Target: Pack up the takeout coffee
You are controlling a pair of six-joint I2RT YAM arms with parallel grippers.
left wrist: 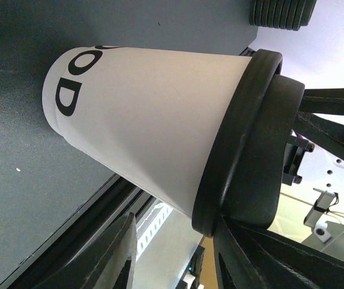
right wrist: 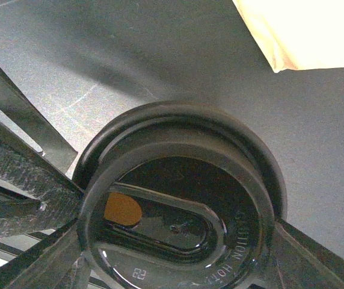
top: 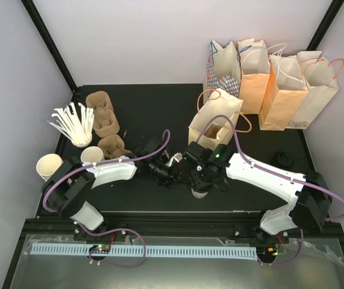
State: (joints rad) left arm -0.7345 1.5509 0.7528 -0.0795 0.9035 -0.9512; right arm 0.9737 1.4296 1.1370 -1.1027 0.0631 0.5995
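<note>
cup: white tapered paper cup (left wrist: 142,126), bold black lettering, standing at 6 o'clock of the open kraft bag (top: 215,123) | round glossy plastic lid (right wrist: 184,198) sitting on it | right gripper (right wrist: 178,241) clasping the lid's rim | left gripper (left wrist: 178,253) reaching beside the cup wall, can't tell whether it is gripping

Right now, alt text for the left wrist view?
A white cup with bold black lettering fills the frame side-on, base to the left, with a black lid on its rim at right. The left gripper shows as two dark fingers along the bottom edge, above a dark table.
</note>
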